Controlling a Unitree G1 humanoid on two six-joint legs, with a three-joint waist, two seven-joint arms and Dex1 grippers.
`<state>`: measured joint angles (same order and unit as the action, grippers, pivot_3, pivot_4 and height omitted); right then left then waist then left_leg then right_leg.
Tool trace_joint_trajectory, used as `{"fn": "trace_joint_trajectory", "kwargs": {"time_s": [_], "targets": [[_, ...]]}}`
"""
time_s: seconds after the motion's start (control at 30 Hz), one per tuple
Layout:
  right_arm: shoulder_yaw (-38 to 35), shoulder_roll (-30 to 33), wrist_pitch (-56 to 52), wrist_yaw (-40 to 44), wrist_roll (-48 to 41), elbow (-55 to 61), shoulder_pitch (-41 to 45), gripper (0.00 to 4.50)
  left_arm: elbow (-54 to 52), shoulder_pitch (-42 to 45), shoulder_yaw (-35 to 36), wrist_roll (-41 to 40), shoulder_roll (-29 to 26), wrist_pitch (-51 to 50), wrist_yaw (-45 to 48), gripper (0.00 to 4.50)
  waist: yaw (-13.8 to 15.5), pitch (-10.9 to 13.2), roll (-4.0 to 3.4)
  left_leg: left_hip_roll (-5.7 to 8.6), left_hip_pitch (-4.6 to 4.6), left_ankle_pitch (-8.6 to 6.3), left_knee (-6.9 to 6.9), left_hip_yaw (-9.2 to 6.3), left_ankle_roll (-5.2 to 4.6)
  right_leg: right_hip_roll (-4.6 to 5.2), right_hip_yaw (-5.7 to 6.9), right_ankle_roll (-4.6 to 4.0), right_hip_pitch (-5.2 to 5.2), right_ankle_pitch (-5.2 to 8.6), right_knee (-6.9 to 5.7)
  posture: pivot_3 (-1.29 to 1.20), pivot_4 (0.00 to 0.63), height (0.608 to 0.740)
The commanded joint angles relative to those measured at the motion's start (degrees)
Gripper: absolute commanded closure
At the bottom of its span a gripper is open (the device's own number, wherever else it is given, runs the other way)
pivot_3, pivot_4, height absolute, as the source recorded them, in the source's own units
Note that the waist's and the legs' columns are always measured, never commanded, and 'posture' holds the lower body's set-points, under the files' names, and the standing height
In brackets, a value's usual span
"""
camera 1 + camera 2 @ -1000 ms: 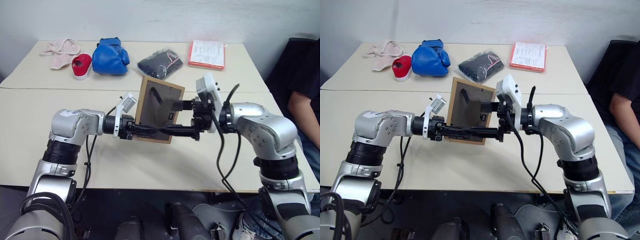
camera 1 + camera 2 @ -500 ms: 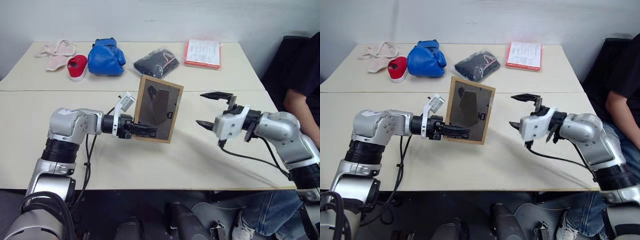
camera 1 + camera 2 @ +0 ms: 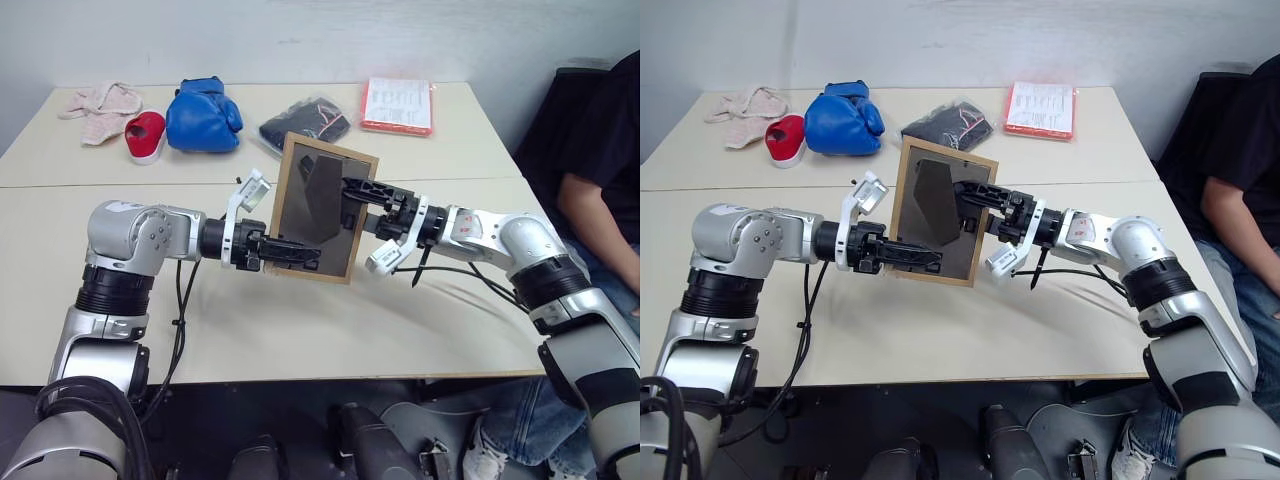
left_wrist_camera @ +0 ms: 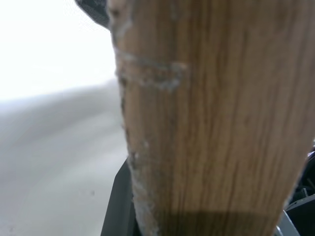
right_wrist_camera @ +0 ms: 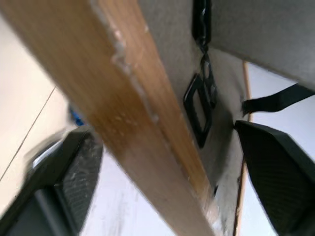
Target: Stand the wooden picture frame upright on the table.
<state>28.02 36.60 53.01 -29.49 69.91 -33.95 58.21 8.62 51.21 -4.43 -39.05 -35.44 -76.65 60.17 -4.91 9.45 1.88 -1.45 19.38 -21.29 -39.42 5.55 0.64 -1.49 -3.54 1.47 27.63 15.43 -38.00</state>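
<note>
The wooden picture frame (image 3: pixel 318 205) hangs upright in the air over the table (image 3: pixel 300 330), its dark back panel and easel stand facing me. My left gripper (image 3: pixel 288 256) is shut on its left edge, near the lower corner, and the wood grain (image 4: pixel 206 123) sits close up in the left wrist view. My right gripper (image 3: pixel 352 203) is open and straddles the frame's right edge. In the right wrist view the wooden edge (image 5: pixel 133 113) runs between the two fingers (image 5: pixel 275 172), with a gap on each side. The picture side is turned away from me.
Along the table's far side lie a pink cloth (image 3: pixel 95 100), a red and white shoe (image 3: pixel 145 135), a blue boxing glove (image 3: pixel 203 115), a black bagged bundle (image 3: pixel 305 122) and a red-edged packet of papers (image 3: pixel 398 105). A person (image 3: pixel 600 180) sits at the right.
Half a second ago my right gripper stood open and apart, to the right of the frame; it has now moved in around the frame's right edge. The left gripper keeps its hold.
</note>
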Motion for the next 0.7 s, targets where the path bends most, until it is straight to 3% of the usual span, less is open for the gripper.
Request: {"fn": "trace_joint_trajectory", "kwargs": {"time_s": [0.03, 0.1, 0.3, 0.47, 0.57, 0.7], "targets": [[1.17, 0.96, 0.70, -5.98, 0.46, 0.39, 2.06, 1.59, -1.97, 0.63, 2.27, -1.53, -1.67, 0.76, 0.67, 3.67, -0.03, 0.00, 0.00, 0.01, 0.00, 0.00, 0.00, 0.00, 0.00, 0.00, 0.00, 0.00, 0.00, 0.00, 0.00, 0.00, 0.150, 0.740], [1.98, 1.60, 1.93, -7.50, 0.43, 0.56, 2.59, 2.16, -1.53, -0.09, 3.30, -1.46, -2.38, 1.48, 0.24, 3.67, -0.04, 0.00, -0.01, 0.00, 0.00, 0.00, 0.02, 0.01, 0.01, 0.00, 0.00, 0.00, 0.01, 0.00, 0.00, 0.00, 0.150, 0.740], [3.74, 1.82, 4.43, -8.03, -0.81, -1.76, 5.26, 3.14, -2.27, -3.74, 6.60, 0.33, -6.70, 5.20, -2.38, 1.70, -0.40, 0.00, -0.01, 0.03, -0.13, 0.03, 0.08, 0.01, 0.05, 0.00, -0.02, 0.00, -0.08, 0.00, 0.00, 0.00, 0.150, 0.740], [5.36, 1.71, 7.21, -8.17, -1.88, -5.14, 7.75, 3.22, -10.38, -11.81, 20.46, -3.68, -16.94, 2.75, -4.55, 0.14, -1.89, 0.02, 0.02, -0.01, -0.12, 0.08, 0.27, 0.03, 0.13, -0.03, -0.04, -0.08, 0.05, 0.04, -0.01, 0.00, 0.150, 0.740], [5.78, 1.62, 8.90, -7.48, -2.63, -6.69, 8.27, 3.22, -18.06, -16.95, 30.79, -8.39, -20.07, 1.15, -4.60, 0.00, -1.96, 0.03, 0.04, -0.01, -0.10, 0.07, 0.28, -0.01, 0.12, -0.02, -0.01, -0.10, 0.04, 0.05, 0.03, 0.00, 0.150, 0.740], [6.08, 0.31, 13.52, -3.67, -6.96, -11.08, 9.05, 3.22, -31.83, -26.31, 41.98, -11.38, -19.35, 5.89, -5.17, 0.00, -1.73, 0.02, 0.06, -0.01, -0.13, 0.06, 0.27, -0.04, 0.11, 0.00, 0.01, -0.09, -0.04, 0.05, 0.08, 0.00, 0.150, 0.740]]}}
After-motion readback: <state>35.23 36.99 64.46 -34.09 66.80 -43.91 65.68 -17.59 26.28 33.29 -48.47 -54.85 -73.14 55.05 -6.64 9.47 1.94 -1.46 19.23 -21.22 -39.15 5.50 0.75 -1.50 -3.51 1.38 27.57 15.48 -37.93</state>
